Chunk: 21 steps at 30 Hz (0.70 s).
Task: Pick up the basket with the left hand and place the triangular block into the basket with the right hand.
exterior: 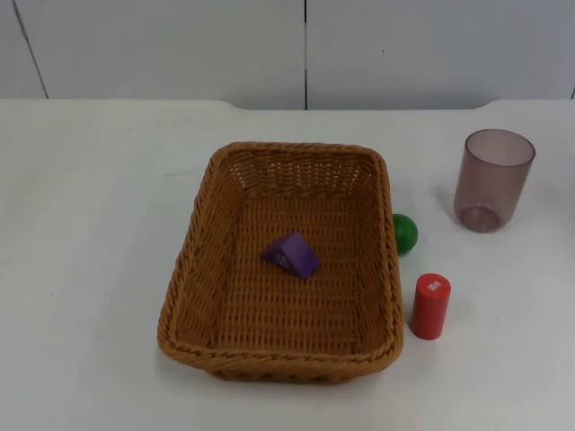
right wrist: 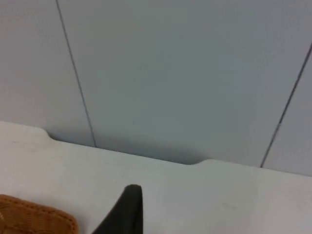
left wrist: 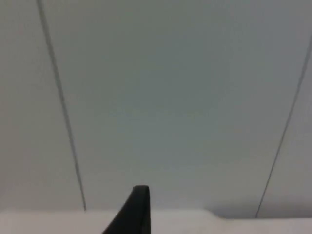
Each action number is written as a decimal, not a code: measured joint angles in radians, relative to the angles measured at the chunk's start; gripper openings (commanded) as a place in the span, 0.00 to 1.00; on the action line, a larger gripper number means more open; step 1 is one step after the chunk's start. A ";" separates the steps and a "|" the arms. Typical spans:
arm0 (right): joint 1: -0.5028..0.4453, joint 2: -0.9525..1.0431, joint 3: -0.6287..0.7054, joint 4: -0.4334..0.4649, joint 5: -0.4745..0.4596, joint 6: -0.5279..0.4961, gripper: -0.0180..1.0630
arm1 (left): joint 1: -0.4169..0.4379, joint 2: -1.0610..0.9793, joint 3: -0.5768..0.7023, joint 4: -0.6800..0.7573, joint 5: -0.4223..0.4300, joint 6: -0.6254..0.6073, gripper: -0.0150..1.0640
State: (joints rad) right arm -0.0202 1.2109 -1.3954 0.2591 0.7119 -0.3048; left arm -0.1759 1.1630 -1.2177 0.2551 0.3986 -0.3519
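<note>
- The left gripper (left wrist: pixel 139 196) was raised away from the basket, facing the grey wall (left wrist: pixel 175 97) over the far edge of the table (left wrist: pixel 243 225). Its grip state could not be told: one black fingertip was all that could be made out.
- The basket (exterior: pixel 192 269), brown wicker and rectangular, sat flat on the table near the middle, with neither gripper touching it.
- The block (exterior: pixel 292 255), purple and triangular, lay inside the basket on its woven floor, about central and apart from all four walls.
- A green ball (exterior: pixel 405 233) rested just outside the basket's right wall, close against it and partly hidden by the rim.
- A red cylinder (exterior: pixel 430 306) stood upright beside the basket's right near corner, a little apart from the rim and nearer the camera than the ball.
- A tinted clear cup (exterior: pixel 492 180) stood upright well to the right of the basket, level with its far end.
- The right gripper (right wrist: pixel 131 194) hung high above the table, facing the wall, with a piece of the basket's rim (right wrist: pixel 36 215) just beside its fingertip. Whether it was parted or closed could not be told.
</note>
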 measured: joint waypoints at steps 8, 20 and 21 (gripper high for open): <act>0.000 0.000 0.000 -0.067 -0.014 0.018 0.99 | 0.230 0.000 0.000 -0.659 0.117 0.534 0.99; 0.000 -0.138 0.040 -0.069 -0.037 0.047 0.99 | 0.254 -0.142 0.002 -0.320 0.140 0.370 0.99; 0.000 -0.186 0.065 -0.069 -0.042 0.051 0.99 | 0.254 -0.169 0.004 -0.293 0.140 0.363 0.99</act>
State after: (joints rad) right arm -0.0202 1.0254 -1.3308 0.1900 0.6694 -0.2535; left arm 0.0781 0.9941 -1.2139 -0.0381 0.5390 0.0111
